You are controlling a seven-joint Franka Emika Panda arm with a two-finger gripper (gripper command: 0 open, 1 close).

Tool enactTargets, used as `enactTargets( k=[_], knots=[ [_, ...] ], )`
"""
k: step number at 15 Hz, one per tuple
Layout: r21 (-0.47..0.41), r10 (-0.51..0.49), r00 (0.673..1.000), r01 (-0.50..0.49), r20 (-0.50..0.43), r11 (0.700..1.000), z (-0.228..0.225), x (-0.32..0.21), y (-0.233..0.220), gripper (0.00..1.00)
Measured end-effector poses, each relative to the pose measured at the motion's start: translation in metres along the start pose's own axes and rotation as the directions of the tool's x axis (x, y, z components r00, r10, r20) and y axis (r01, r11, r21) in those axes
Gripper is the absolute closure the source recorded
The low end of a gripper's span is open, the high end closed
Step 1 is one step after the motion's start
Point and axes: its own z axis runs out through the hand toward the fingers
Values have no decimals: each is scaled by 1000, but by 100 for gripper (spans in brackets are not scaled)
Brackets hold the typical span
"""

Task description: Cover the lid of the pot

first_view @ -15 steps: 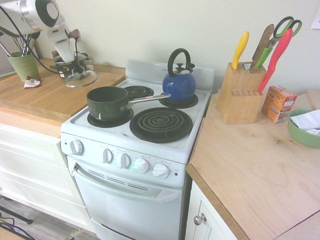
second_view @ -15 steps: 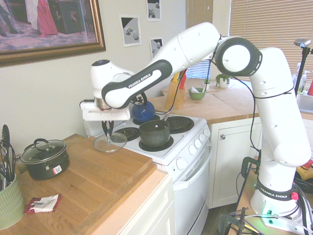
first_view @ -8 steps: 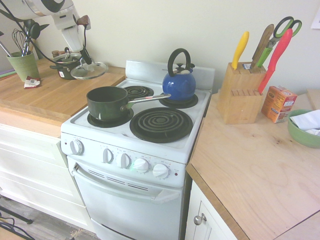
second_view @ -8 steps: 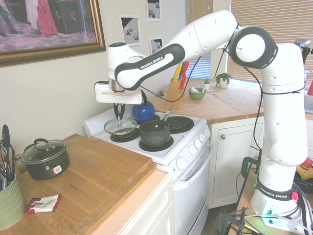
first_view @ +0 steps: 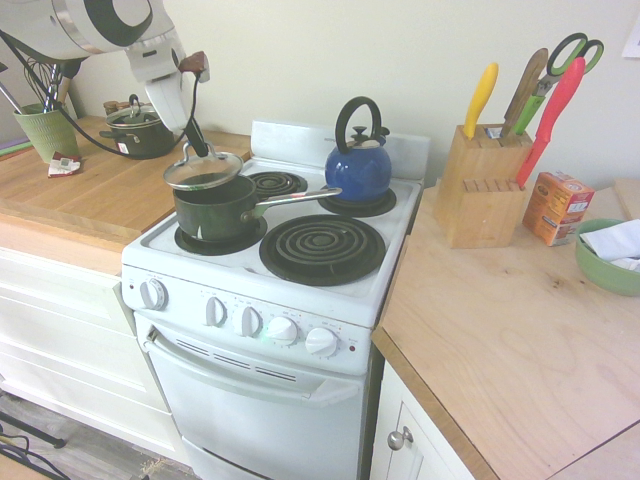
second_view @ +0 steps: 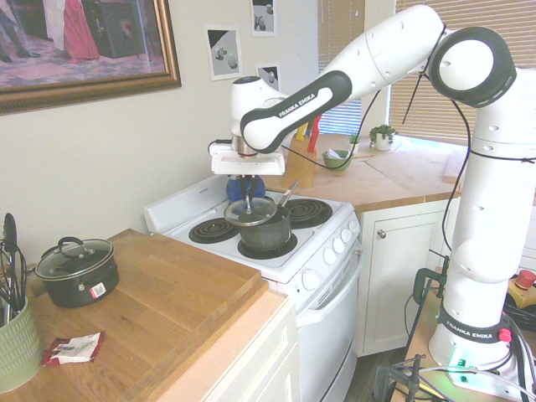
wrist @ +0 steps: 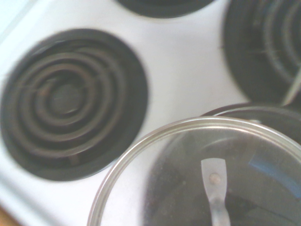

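While the white arm reaches in over the stove, its two-finger gripper (first_view: 195, 148) points steeply down and is clenched on the thin silver metal handle of the one round clear glass lid with a silver metal rim (first_view: 203, 169). The lid hangs directly beneath the fingers, slightly tilted, just above the mouth of the single dark green saucepan with a long straight silver handle (first_view: 215, 205). In the second exterior view the lid (second_view: 250, 211) is raised over the saucepan (second_view: 266, 229) and sits a little off centre toward the wall side, so it does not yet rest on the rim. The wrist view shows the lid's metal rim (wrist: 141, 146) from close by, with the saucepan's dark edge behind it.

The saucepan stands on the front burner nearest the wooden counter of the one white electric stove (first_view: 270, 300), which has four dark coil burners and five white knobs along its front. One blue kettle (first_view: 358, 165) stands on a rear burner. One small dark two-handled pot with its own lid (second_view: 77, 270) sits on the wooden counter (first_view: 90, 195), well apart from the gripper. One wooden knife block (first_view: 480, 185) stands on the other counter.
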Motion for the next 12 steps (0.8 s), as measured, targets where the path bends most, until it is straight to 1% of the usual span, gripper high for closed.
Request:
enactTargets(
  k=[7, 12],
  knots=[
    [8, 28, 1000, -28, 2, 1000, 9, 26, -2, 100],
    [-3, 10, 1000, -10, 3, 1000, 14, 23, 2, 100]
  ],
)
